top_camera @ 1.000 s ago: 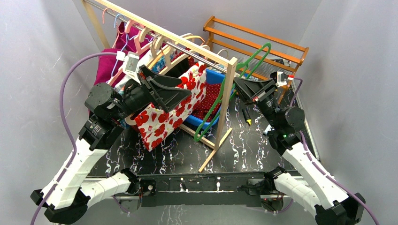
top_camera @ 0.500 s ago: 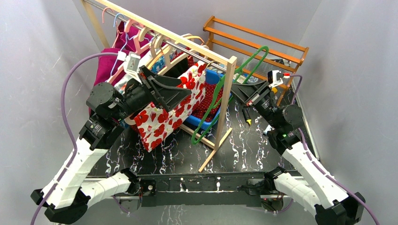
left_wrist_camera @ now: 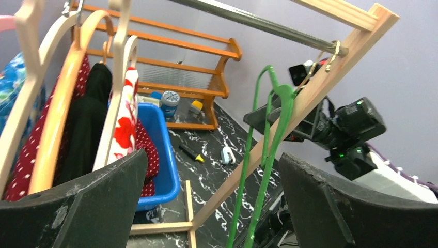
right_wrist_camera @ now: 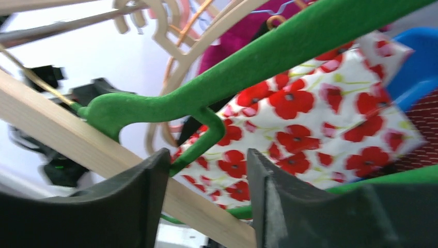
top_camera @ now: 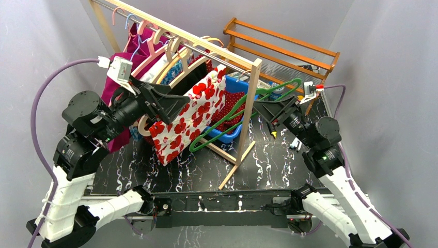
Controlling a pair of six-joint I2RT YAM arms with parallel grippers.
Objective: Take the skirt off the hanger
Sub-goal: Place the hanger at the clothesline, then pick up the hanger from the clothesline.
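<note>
Marbled table (top_camera: 274, 165); rack post (top_camera: 251, 88) partly hides green hanger (right_wrist_camera: 310, 36).

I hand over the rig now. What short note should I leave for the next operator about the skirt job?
Left gripper: open wide, empty, beside the poppy cloth.
Right gripper: open around the bare green hanger, not clamping.
Skirt: seems off its hanger, in the blue basket.
Done: skirt taken off the green hanger. Left: back the arms away.

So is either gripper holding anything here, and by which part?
Nothing clamped. Left gripper open, empty; right gripper open, the thin green clothes hanger hanging free from the rail by its hook.
</note>
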